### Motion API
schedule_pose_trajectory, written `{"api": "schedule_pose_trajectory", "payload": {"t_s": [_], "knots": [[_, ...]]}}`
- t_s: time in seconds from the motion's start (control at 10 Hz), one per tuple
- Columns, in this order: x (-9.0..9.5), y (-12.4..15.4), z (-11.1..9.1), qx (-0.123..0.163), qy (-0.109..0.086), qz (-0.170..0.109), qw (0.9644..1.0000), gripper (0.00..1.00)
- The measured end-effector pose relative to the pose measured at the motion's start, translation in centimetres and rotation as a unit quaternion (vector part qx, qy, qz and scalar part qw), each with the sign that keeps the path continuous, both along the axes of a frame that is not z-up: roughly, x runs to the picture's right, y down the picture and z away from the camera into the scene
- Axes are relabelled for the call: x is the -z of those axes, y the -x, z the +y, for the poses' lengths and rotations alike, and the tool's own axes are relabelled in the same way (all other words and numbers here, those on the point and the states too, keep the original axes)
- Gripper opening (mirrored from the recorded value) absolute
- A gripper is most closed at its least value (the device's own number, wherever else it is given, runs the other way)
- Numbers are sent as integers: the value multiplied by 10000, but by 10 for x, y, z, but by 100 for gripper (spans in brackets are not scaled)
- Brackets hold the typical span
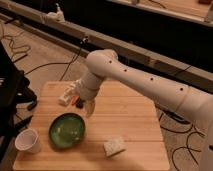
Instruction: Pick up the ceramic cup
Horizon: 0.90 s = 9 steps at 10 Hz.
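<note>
Above the wooden table, hand hangs near green bowl.

1. Wooden desk carries a green bowl front left
2. Pale sponge near the front edge, right of the bowl
3. Small white container lies at back left, just beside the gripper

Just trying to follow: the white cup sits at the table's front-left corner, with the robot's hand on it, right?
Not on it: the camera view shows the hand by the green bowl's far rim, apart from the white cup at that corner.
</note>
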<state>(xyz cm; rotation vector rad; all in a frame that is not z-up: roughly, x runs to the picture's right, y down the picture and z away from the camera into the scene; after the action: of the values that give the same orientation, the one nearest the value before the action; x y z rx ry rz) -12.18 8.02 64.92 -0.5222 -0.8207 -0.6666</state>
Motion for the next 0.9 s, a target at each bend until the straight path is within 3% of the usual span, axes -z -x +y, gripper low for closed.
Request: {"api": "schedule_pose_trajectory", "payload": {"t_s": [0.4, 0.7, 0.9], "knots": [[-2, 1, 4, 46, 54, -35, 10000, 80], [-7, 34, 30, 324, 327, -388, 9982, 80], [-7, 80, 54, 612, 564, -871, 9927, 80]]}}
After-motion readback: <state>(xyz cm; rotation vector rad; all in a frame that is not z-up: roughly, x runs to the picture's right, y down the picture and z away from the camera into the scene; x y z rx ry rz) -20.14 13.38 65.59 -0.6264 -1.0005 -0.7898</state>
